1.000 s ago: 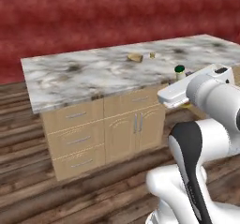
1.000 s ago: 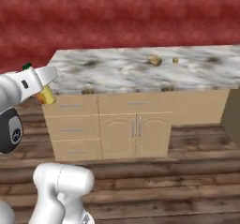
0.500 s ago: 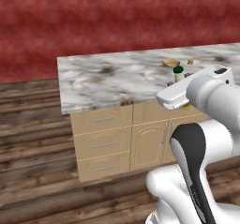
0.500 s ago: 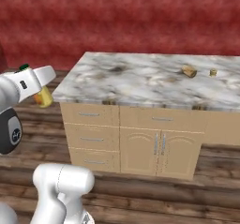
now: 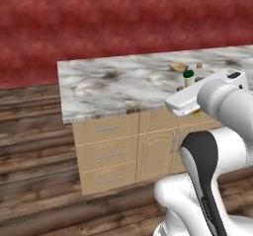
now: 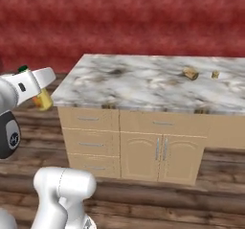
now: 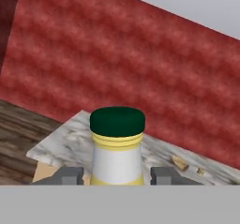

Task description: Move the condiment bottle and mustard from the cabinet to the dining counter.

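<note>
My gripper (image 7: 117, 177) is shut on the mustard (image 7: 117, 148), a yellow bottle with a dark green cap held upright between the two fingertips (image 7: 70, 175). In the left base view the mustard's cap (image 5: 188, 74) sticks up behind my white hand, over the dining counter's near edge. From the right base camera, the mustard (image 6: 44, 100) hangs under my hand, left of the dining counter (image 6: 139, 82) and short of its corner. The white marble dining counter (image 5: 113, 82) lies ahead of me (image 7: 61, 141). The condiment bottle and the cabinet are out of view.
Two small tan things (image 6: 190, 73) (image 6: 216, 74) lie on the counter's far right part. Tan drawers (image 5: 106, 153) and panelled doors (image 6: 160, 149) sit below the top. A red wall (image 5: 123, 22) runs behind, and wooden floor (image 5: 29, 131) surrounds the counter.
The whole picture has shifted in both base views, so the base has driven and the counter now looks larger and closer. The mustard stays in the gripper.
</note>
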Controlling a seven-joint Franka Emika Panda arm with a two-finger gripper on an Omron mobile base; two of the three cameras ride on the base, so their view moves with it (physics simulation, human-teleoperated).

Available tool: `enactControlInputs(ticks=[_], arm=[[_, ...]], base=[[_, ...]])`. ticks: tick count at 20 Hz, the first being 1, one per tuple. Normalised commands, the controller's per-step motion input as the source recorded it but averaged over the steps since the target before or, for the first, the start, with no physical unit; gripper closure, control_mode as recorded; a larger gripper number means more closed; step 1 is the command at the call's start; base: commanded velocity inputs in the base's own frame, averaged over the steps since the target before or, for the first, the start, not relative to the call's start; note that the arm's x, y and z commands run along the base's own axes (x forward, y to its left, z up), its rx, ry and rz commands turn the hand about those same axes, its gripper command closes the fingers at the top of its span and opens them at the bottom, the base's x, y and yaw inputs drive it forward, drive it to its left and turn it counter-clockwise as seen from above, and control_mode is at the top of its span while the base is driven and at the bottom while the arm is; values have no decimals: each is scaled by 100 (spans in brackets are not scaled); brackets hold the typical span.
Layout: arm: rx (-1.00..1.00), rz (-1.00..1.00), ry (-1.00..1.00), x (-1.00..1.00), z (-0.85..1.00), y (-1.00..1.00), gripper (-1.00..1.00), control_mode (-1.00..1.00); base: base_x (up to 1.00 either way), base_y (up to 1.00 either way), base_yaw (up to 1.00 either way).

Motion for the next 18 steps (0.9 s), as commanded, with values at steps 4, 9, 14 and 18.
enactControlInputs(ticks=[4, 9, 14, 18], arm=[[0, 0, 0, 0, 0, 0, 100, 100], [0, 0, 0, 0, 0, 0, 100, 100], [0, 0, 0, 0, 0, 0, 100, 100], [0, 0, 0, 0, 0, 0, 100, 100]], base=[[81, -13, -9], [86, -10, -5], [78, -8, -3], [78, -5, -1]])
